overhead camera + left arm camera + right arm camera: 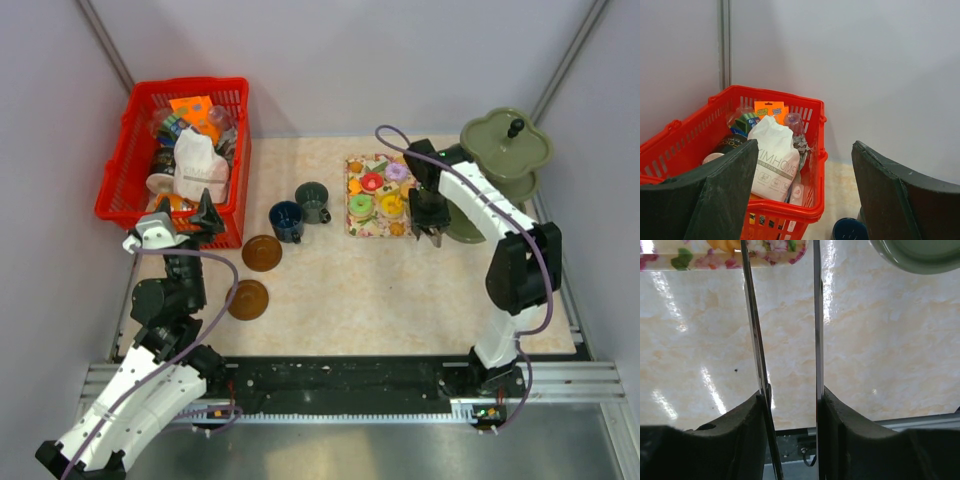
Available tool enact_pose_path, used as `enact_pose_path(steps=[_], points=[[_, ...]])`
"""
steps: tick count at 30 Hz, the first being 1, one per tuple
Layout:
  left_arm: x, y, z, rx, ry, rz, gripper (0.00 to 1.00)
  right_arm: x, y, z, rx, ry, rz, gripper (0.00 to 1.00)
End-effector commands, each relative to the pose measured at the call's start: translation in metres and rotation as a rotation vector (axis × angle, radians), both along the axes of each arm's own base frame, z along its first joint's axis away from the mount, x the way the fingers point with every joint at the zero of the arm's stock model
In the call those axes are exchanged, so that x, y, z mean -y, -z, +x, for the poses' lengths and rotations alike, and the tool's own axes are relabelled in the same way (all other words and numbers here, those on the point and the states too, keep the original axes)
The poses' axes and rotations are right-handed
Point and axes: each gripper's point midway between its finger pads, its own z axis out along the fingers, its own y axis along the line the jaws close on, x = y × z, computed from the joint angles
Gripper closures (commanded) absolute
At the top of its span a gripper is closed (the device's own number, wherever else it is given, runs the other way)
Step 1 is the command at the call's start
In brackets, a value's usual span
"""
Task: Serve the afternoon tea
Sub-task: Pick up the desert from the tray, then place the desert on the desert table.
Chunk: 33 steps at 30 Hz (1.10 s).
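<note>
Several toy pastries and doughnuts (378,195) lie on a floral tray (352,225). A navy mug (287,221) and a dark-green mug (312,201) stand left of it. Two brown saucers (262,252) (247,299) lie nearer me. The olive-green stand (505,145) is at the far right. My right gripper (430,225) hovers between tray and stand, shut on thin metal tongs (754,330) whose blades hold nothing. My left gripper (205,215) is open and empty at the red basket's near right corner; the navy mug (850,231) shows below it.
A red plastic basket (115,190) of mixed clutter stands at the far left, also in the left wrist view (790,205). The tray's edge (715,257) and the stand's base (920,252) show in the right wrist view. Grey walls enclose the table.
</note>
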Motion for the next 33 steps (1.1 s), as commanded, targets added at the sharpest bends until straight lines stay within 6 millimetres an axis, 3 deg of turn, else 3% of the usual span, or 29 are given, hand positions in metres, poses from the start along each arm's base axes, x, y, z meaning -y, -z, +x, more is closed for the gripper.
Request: enact_pose_path(steps=[1,11,18,21,27,33], points=[[-0.004,-0.008,-0.005,0.039,-0.006,-0.016,0.20,-0.002,-0.063,0.008,0.160,-0.026,0.047,0.60],[-0.003,-0.008,-0.005,0.038,-0.005,-0.017,0.20,-0.015,-0.157,0.013,0.378,-0.064,0.185,0.60],[-0.003,-0.008,-0.005,0.039,-0.002,-0.020,0.20,0.004,-0.224,0.021,0.589,0.005,0.158,0.60],[-0.003,-0.009,-0.005,0.040,-0.001,-0.021,0.20,0.020,-0.232,0.020,0.619,0.066,0.090,0.59],[-0.002,-0.008,-0.005,0.039,0.003,-0.020,0.20,0.055,-0.223,0.019,0.581,0.191,0.012,0.59],[-0.003,-0.010,-0.006,0.045,0.006,-0.025,0.20,0.076,-0.213,0.020,0.557,0.247,-0.042,0.59]])
